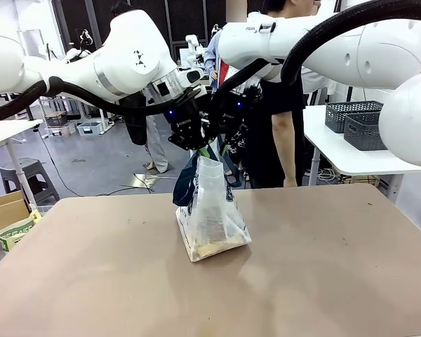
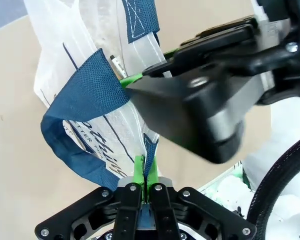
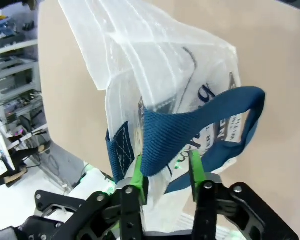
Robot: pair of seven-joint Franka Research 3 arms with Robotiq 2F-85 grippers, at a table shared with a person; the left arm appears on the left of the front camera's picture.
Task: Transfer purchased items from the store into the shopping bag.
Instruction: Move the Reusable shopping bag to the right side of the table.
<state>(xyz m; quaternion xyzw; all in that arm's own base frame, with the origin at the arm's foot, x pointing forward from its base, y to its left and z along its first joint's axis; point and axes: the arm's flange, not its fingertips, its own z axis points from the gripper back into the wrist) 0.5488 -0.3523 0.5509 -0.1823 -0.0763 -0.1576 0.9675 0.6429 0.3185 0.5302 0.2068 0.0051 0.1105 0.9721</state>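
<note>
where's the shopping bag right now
In the front view the shopping bag stands near the middle of the brown table, its top held up between the left tool and the right tool.

Both tools crowd the shopping bag [image 1: 212,210] mouth from above, blocking entry there; the bench [image 1: 323,281] lies open on all sides around the bag.

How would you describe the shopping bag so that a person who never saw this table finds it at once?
On the brown table, look at the middle, under the two black grippers. There stands the translucent whitish plastic shopping bag, its top held up. Navy strap handles and navy lettering set it apart from the dark grey lattice baskets on the far white table.
</note>
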